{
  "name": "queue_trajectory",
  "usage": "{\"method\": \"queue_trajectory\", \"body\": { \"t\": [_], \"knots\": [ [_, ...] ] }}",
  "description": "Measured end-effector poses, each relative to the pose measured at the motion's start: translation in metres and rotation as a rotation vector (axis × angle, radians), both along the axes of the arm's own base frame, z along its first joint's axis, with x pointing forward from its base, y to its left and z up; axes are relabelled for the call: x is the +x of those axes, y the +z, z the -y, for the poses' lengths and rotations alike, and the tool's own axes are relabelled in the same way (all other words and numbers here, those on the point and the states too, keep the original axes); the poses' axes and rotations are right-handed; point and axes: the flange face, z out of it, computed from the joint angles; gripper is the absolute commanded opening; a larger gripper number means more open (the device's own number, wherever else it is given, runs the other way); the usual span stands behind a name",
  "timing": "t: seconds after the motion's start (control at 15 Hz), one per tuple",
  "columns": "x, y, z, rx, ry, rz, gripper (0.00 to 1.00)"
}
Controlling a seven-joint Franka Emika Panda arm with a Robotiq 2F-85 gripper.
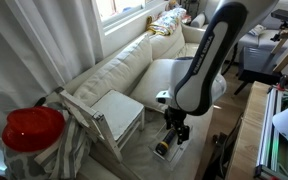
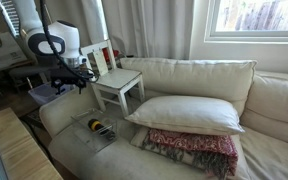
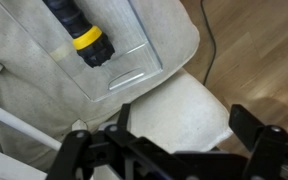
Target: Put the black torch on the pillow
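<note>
White arm (image 1: 216, 45), black joints, black claw (image 1: 170, 138)

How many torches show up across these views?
1. The black torch lies in the clear plastic tray on the sofa seat, off to one side of the pillow. No other shows, though the cushions could hide one.

A cream sofa (image 2: 189, 75) stood under a bright window (image 2: 256, 18), daylight coming in. Pale curtains (image 2: 149, 25) hung beside it. A white wooden chair (image 2: 119, 88) stood at the sofa's end. The floor (image 3: 259, 50) was light wood.
</note>
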Motion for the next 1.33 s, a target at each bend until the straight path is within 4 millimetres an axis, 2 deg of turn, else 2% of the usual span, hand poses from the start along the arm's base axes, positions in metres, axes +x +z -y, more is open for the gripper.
{"method": "queue_trajectory", "body": {
  "t": [0.4,0.47,0.6,0.67,0.8,0.87,1.0,1.07,1.2,1.33],
  "knots": [
    [0.004,-0.082,0.009,-0.067,0.050,0.072,1.00],
    [0.005,-0.095,0.012,-0.079,0.049,0.073,0.96],
    [0.007,-0.116,0.014,-0.096,0.047,0.073,0.76],
    [0.009,-0.125,0.015,-0.103,0.045,0.074,0.75],
    [0.013,-0.138,0.016,-0.114,0.042,0.082,0.68],
    [0.016,-0.142,0.016,-0.119,0.047,0.089,0.80],
    [0.020,-0.152,0.013,-0.129,0.070,0.103,0.85],
    [0.021,-0.157,0.011,-0.136,0.080,0.108,0.92],
    [0.023,-0.168,0.009,-0.150,0.100,0.117,1.00],
    [0.024,-0.178,0.007,-0.167,0.120,0.125,0.96]
  ]
}}
